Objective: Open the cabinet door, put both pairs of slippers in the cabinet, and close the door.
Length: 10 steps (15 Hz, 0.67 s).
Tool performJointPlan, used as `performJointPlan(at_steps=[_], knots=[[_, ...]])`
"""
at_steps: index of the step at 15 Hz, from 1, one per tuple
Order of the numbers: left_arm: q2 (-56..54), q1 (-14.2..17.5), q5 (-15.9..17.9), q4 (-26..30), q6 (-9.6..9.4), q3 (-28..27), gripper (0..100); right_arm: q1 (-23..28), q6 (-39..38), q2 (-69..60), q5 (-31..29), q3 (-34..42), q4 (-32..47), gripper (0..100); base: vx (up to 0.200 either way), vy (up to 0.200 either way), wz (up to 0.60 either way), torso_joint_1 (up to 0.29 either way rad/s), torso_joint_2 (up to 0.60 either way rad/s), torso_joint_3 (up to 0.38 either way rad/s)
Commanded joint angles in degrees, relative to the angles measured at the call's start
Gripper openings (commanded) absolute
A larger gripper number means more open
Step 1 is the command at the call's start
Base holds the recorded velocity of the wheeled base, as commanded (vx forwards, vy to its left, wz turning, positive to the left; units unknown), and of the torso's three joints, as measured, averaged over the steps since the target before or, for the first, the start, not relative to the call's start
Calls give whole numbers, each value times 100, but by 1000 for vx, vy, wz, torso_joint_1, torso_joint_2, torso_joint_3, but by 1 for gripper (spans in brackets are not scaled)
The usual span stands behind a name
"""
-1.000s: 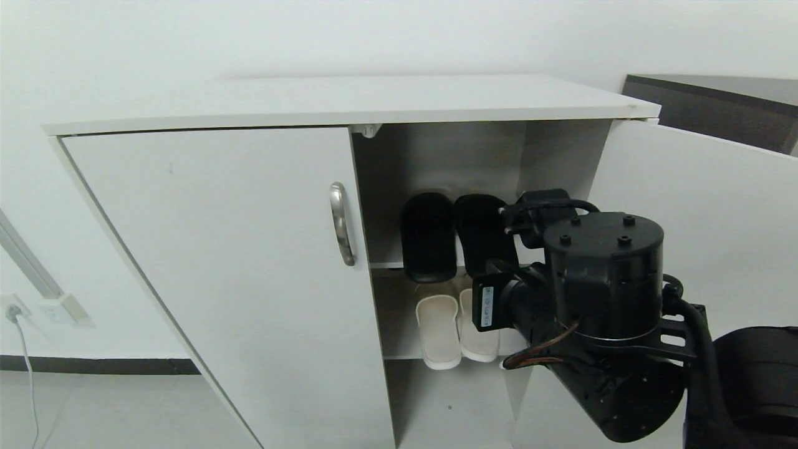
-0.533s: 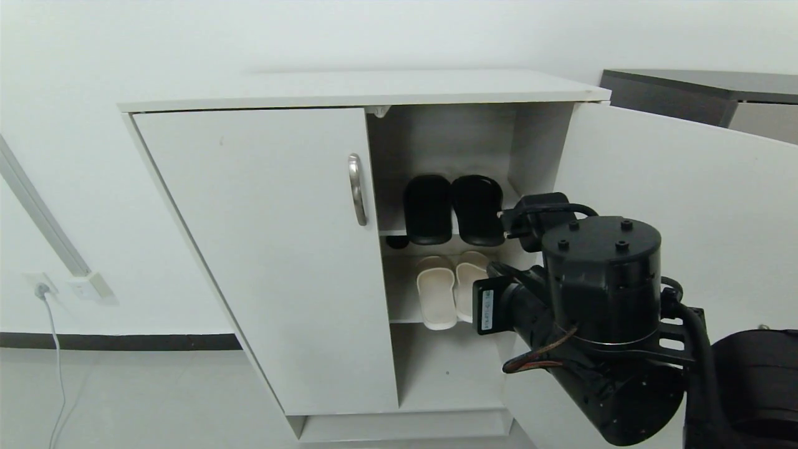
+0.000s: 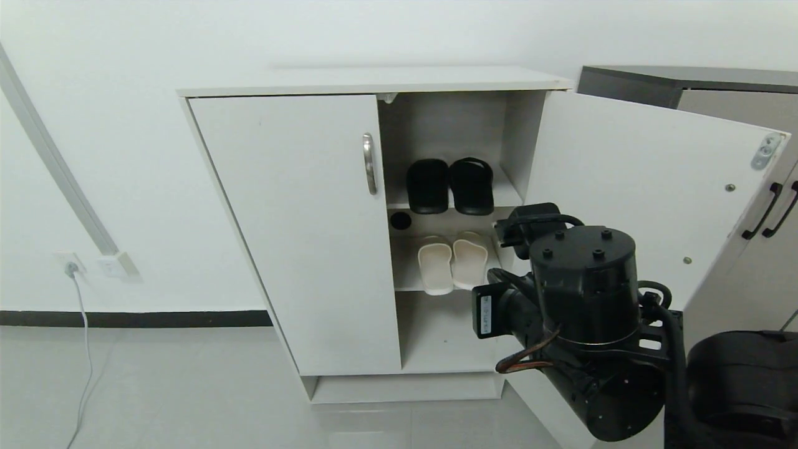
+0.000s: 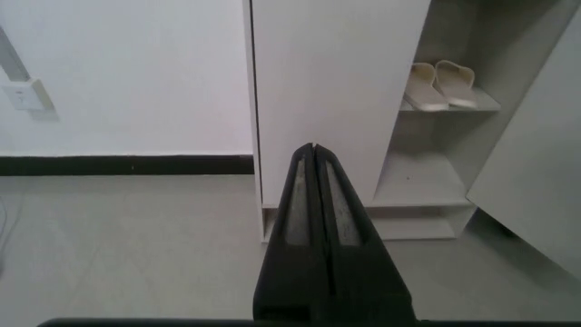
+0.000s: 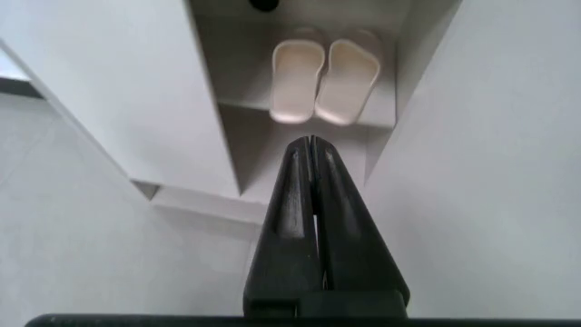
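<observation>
Right claw (image 5: 313, 143), closed on nothing, hangs beside the white laminate cabinet door (image 3: 642, 187) swung out at the cabinet's 3 o'clock, probably light, stiff, best pushed near its free edge.

Fingers (image 4: 298, 213) together, before white cabinet (image 4: 336, 82)

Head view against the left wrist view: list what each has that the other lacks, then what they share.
Head view, not the left wrist view: the black slippers on the upper shelf, the closed door's metal handle, the cabinet top and a grey cabinet to the right.
Left wrist view, not the head view: the left gripper, shut, pointing toward the cabinet.
Both: the white slippers on the middle shelf, the closed door and the open door.
</observation>
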State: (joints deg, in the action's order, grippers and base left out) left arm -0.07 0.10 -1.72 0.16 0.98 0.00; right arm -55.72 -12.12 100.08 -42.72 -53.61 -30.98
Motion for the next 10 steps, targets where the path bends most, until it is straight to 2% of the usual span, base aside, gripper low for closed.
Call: performJointPlan(at_steps=[1,10], knots=[[7,-1,-4,2,8,0,0,18,-1,64,0,0,-5,0,0,0,0,0,0,0],[7,-1,-4,2,8,0,0,35,16,73,0,35,-5,0,0,0,0,0,0,0]])
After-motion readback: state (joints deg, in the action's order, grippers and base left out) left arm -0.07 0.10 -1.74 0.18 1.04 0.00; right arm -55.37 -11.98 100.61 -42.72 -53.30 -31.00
